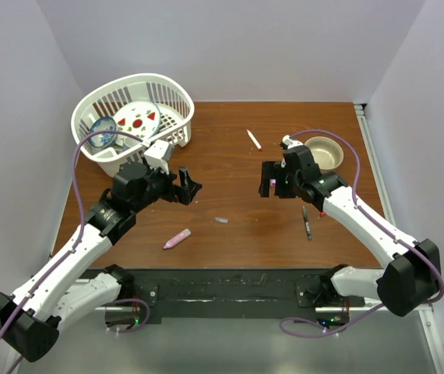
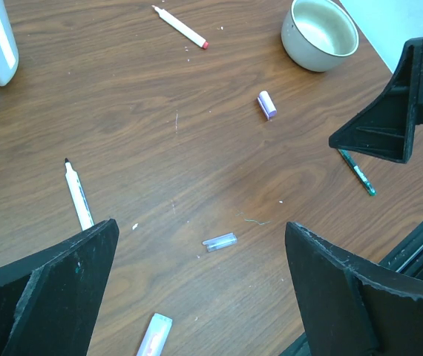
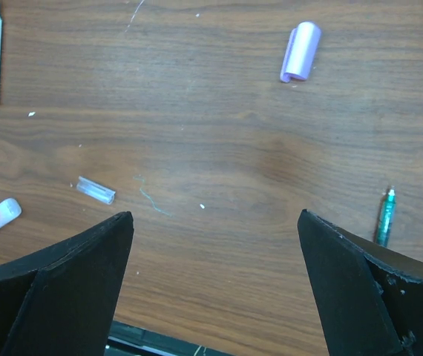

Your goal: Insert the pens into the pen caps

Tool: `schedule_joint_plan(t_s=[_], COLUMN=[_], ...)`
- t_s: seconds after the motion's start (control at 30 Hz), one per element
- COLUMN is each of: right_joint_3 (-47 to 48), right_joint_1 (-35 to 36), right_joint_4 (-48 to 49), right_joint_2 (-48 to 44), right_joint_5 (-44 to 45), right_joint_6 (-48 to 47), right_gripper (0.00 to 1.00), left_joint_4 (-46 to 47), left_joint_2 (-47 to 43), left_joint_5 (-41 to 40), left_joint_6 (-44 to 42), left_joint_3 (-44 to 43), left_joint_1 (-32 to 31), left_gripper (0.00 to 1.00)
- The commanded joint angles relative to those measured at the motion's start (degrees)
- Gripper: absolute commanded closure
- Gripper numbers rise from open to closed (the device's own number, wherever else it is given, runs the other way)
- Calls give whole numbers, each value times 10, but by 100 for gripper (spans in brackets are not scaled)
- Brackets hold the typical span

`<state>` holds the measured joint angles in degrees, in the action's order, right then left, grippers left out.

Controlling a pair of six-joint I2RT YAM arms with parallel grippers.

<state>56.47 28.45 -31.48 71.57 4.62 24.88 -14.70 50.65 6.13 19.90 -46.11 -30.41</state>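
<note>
Pale walls [image 1: 230,47] stand close round the back and both sides of the brown wooden desk [image 1: 230,167], so the free room lies in its middle and along the near edge. A white basket [image 1: 174,121] fills the back left corner, and a bowl [image 1: 325,152] sits back right. The left gripper [image 1: 187,187] and right gripper [image 1: 269,181] face each other above the middle, each spread wide and holding nothing.

The pens lie well apart:
- A white pen with a red end [image 1: 254,139] lies toward the back.
- A dark pen [image 1: 306,222] lies right of centre.
- A pink pen [image 1: 177,238] lies near the front.
- A white marker with a black tip [image 2: 78,194] lies under the left gripper.

A lilac cap [image 2: 267,104] lies near the right gripper. A clear grey cap [image 1: 221,220] lies mid-desk on bare wood.
</note>
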Motion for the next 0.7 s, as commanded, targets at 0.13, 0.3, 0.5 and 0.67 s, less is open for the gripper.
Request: schedule_joint_plan(t_s=[0.13,0.3,0.5,0.67], right_joint_3=[19,40,-2,-25], right_joint_1=[0,-34,-80,-89], right_joint_4=[-42,-120,-113,-109], right_joint_2=[-26,48,102,116], right_joint_5=[162,201,171,172], right_joint_6=[17,-4,10,14], right_gripper=[3,10,41,48], left_joint_4=[16,18,27,27], left_joint_2=[-4,-1,1,6], left_joint_5=[-3,1,18,27], left_joint_6=[-10,-2,-2,-2], left_joint_3=[1,1,4,2], left_joint_1=[2,3,2,2], left_gripper=[0,0,0,0])
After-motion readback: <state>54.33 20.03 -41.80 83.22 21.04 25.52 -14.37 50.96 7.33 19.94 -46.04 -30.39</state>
